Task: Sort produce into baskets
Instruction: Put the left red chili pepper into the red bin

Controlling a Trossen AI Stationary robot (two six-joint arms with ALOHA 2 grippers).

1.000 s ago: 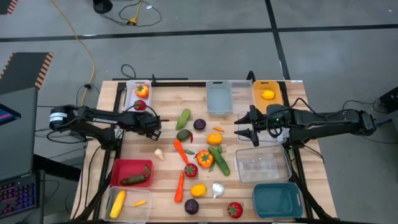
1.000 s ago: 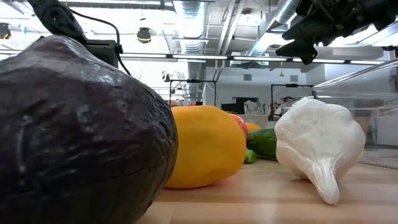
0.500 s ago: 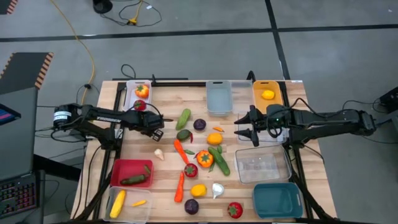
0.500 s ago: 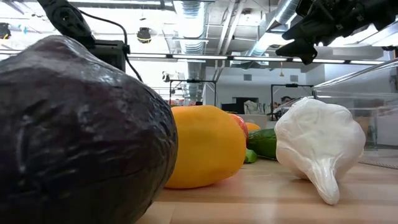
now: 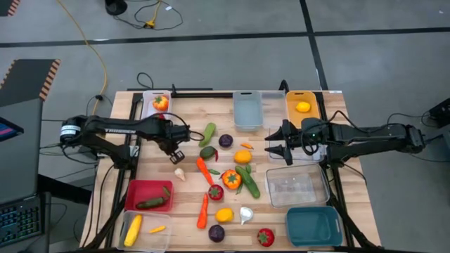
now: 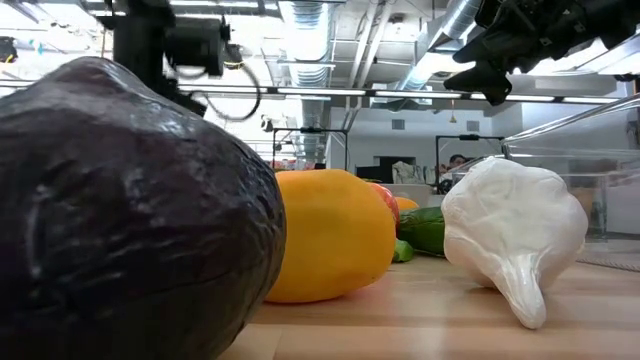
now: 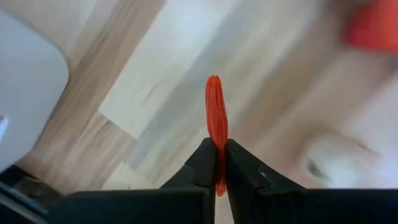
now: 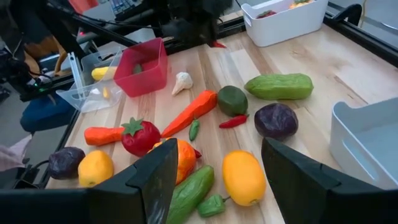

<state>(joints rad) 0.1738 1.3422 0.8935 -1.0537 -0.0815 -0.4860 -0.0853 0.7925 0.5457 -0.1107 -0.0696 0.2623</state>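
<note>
Left gripper: clamped on a thin red chili, which sticks out past its fingertips.
Nearby: garlic clove just beside it, white basket near.
Right gripper: fingers apart, near the lemon.

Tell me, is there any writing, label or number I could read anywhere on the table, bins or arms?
None can be read.
Left arm: pale marks along it, too small to read.
Bins, such as the red bin, and the table: no writing shows.
</note>
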